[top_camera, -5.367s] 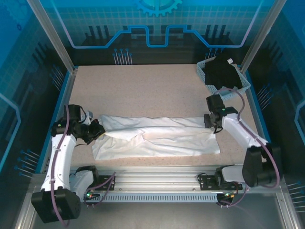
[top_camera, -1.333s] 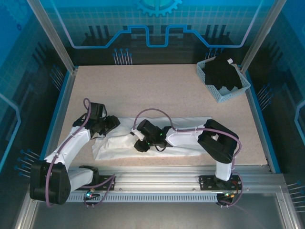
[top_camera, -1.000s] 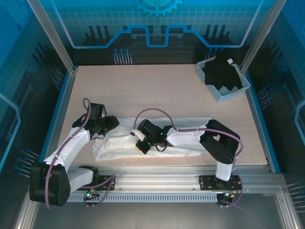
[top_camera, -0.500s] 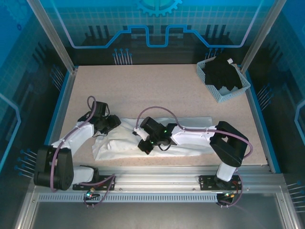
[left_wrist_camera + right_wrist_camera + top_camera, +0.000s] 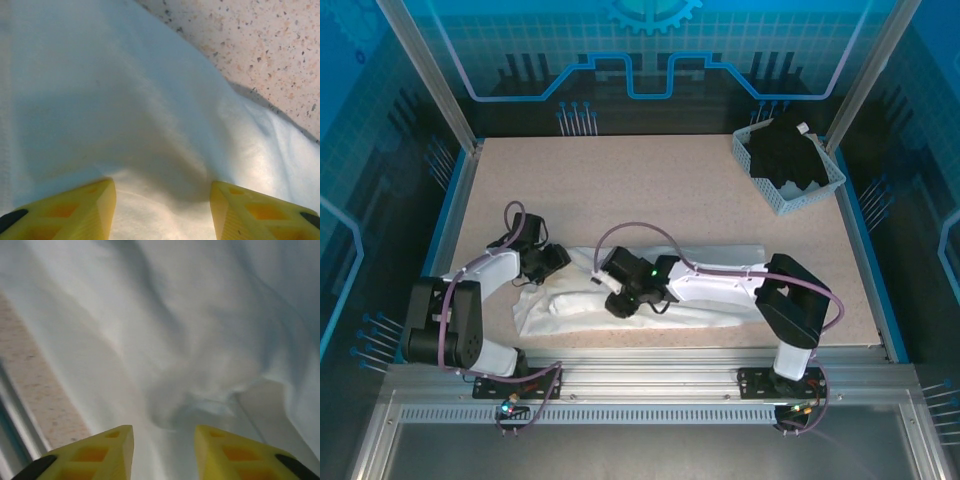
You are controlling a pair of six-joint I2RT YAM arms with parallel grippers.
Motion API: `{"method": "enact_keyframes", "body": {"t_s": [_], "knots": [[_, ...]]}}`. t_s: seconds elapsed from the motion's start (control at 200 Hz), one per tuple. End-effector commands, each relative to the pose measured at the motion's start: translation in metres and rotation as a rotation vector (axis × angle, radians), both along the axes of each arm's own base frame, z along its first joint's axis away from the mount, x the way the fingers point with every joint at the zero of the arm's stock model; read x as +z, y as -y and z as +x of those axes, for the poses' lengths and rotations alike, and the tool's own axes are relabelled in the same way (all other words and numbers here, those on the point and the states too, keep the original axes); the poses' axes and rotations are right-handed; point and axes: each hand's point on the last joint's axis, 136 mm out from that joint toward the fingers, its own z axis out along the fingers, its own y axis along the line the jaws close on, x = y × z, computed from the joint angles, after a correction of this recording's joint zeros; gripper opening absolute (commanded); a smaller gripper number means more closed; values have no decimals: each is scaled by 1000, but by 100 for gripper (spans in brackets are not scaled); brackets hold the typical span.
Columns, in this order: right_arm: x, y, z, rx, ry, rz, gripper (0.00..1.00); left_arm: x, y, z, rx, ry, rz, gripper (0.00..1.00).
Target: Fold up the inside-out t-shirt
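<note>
White t-shirt [image 5: 556, 308], speckled beige table [image 5: 640, 190], black garment [image 5: 785, 150], pale-blue basket [image 5: 810, 198]

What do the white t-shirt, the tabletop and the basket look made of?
T-shirt: thin matte fabric, likely cotton; it drapes in soft wrinkles. Tabletop: hard, smooth, speckled beige, laminate or stone-like. Basket: pale plastic, probably, from its lattice walls.

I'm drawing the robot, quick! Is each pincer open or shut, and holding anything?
Left pincer: open over the white t-shirt, gripping nothing.
Right pincer: open over the t-shirt too, gripping nothing.
</note>
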Motion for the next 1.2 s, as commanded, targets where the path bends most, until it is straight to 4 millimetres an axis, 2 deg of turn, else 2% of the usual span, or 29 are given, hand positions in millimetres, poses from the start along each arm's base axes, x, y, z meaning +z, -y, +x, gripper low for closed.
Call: {"method": "enact_keyframes", "body": {"t_s": [0.0, 0.07, 0.175, 0.4, 0.545, 0.735, 0.89, 0.945, 1.0, 1.191], "knots": [[32, -44, -18, 156, 93, 143, 42, 5, 1, -1, -32, 28, -8, 54], [29, -65, -23, 193, 83, 181, 43, 5, 2, 0, -32, 30, -13, 54], [16, -87, -14, 195, 88, 177, 45, 5, 3, 0, -32, 27, -26, 54], [-3, -118, 4, 198, 127, 167, 49, 7, 3, 2, -30, 35, -37, 55], [-24, -122, 12, 197, 128, 124, 49, 7, 2, 2, -27, 38, -41, 55], [-39, -115, -6, 254, 31, 111, 27, 7, 2, 2, -22, 37, -49, 55], [-55, -99, -15, 237, -80, 96, 20, 10, 0, 3, -13, 47, -53, 56], [-53, -96, -15, 230, -103, 108, 20, 16, 0, 5, -8, 59, -58, 57], [-43, -95, -13, 223, -106, 136, 21, 24, 0, 7, -3, 77, -60, 59], [18, -94, 2, 192, -71, 296, 44, 55, -20, 2, 65, 151, 17, 77]]}}
